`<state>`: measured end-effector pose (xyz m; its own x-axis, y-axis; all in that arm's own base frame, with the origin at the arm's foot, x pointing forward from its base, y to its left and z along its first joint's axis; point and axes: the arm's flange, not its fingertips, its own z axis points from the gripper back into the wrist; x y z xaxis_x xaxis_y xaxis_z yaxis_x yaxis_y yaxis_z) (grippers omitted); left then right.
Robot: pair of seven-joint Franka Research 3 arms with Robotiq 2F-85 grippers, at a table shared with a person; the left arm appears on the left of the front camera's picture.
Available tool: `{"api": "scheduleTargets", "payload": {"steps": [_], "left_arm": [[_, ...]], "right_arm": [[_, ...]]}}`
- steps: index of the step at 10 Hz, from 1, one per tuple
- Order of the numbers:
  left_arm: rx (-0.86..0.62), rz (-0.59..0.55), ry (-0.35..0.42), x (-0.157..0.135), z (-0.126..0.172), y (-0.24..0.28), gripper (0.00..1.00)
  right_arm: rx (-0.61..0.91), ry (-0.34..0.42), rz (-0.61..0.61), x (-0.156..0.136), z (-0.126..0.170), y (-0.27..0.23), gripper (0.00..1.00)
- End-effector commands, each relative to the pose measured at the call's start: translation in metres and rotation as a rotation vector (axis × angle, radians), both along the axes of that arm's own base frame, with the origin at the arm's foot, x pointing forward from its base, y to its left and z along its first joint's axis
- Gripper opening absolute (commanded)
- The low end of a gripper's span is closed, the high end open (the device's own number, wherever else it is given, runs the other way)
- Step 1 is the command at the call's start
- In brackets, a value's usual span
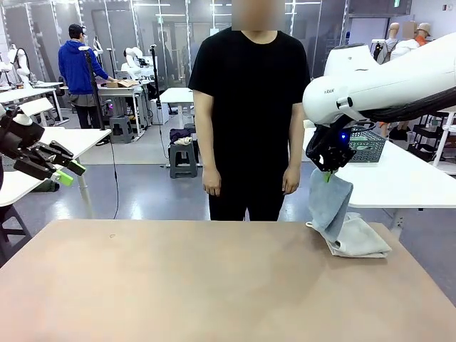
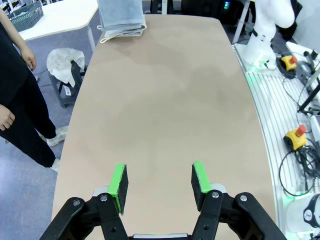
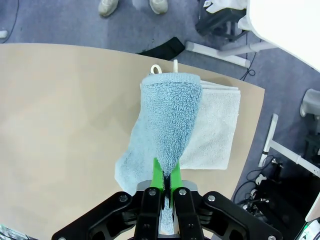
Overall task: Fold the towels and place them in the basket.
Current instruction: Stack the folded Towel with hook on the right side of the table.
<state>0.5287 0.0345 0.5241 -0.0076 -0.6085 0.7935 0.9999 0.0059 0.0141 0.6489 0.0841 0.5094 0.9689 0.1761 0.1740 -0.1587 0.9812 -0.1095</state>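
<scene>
R gripper (image 3: 167, 181) jaws clamped on light-blue towel (image 3: 167, 130), lifted over off-white towel (image 3: 215, 125), counter (image 1: 214, 285) far-right corner | L gripper (image 2: 159, 182) jaws apart, empty.

The blue towel (image 3: 167, 135) pinched in the right gripper (image 3: 167, 181) is looped, fuzzy terry. Beneath it, the off-white towel (image 3: 215, 135) looks flatter-piled cloth, on the table (image 3: 60, 115), smooth and matt.

At the far right of the surface (image 1: 214, 285), the right gripper (image 1: 328, 169) hangs with its jaws pinched on the top of a light blue towel (image 1: 329, 203), which droops down onto an off-white towel (image 1: 360, 239) lying folded near the edge. The left gripper (image 1: 65, 168) is raised off the left side, jaws parted. 1 person (image 1: 248, 121) in black stands at the far edge, arms down.
</scene>
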Motion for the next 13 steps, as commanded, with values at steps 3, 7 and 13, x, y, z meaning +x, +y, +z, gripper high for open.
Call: {"api": "scheduleTargets", "payload": {"steps": [3,7,13], "left_arm": [[0.016,0.014,0.005,-0.002,0.002,-0.001,0.66],[0.016,0.014,0.005,-0.002,0.002,-0.001,0.66],[0.016,0.014,0.005,-0.002,0.002,-0.001,0.66]], "right_arm": [[0.017,0.057,-0.002,0.001,-0.013,-0.023,0.06],[0.1,0.131,0.016,0.02,-0.038,-0.075,0.06],[0.286,0.191,-0.005,0.047,-0.098,-0.144,0.06]]}}
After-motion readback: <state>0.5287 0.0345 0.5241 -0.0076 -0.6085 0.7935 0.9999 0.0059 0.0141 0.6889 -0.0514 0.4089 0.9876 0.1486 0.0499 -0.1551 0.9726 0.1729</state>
